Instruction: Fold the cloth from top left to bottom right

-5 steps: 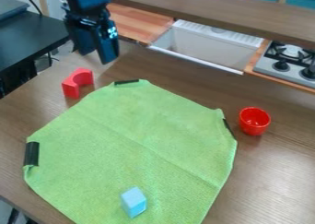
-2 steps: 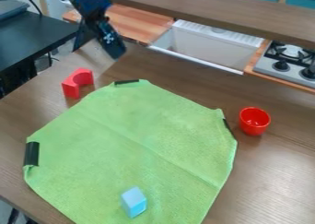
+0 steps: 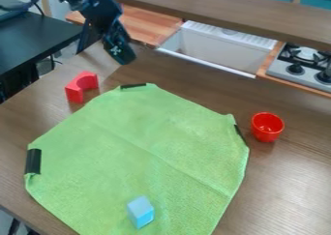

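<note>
One soft cloth, laid out for folding

At the left, a black strip (image 3: 33, 161) marks the edge of the green cloth (image 3: 139, 142), spread on the table (image 3: 284, 190). It should handle light and limp, apt to sag or bunch, so a low pinch on its upper-left edge seems best. Next, the gripper (image 3: 125, 60) slants down beyond that edge, clear of the fabric; nothing shows in its grasp, though how wide it sits I cannot tell. Toward the front, a blue block (image 3: 140, 212) (a likely snag) rests on the cloth.
</note>
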`<action>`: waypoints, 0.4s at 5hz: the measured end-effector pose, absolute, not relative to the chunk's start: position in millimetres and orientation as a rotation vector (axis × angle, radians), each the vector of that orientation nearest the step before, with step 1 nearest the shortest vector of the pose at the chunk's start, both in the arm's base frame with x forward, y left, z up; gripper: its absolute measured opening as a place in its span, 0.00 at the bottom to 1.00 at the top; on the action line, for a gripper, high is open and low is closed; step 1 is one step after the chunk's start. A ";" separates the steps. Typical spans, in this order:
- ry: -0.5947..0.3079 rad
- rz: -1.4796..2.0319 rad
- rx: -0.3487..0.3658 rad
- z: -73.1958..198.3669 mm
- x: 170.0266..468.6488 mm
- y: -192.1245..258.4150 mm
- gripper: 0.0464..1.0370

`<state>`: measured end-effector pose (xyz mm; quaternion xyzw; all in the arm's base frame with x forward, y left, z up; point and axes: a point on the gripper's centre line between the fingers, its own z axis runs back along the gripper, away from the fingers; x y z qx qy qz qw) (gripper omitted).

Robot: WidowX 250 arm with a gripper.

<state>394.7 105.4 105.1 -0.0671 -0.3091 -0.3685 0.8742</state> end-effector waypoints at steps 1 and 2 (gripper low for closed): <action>-0.598 -0.751 -0.076 78.1 412.5 98.4 0.96; -0.567 -0.723 0.010 59.7 433.3 97.5 0.96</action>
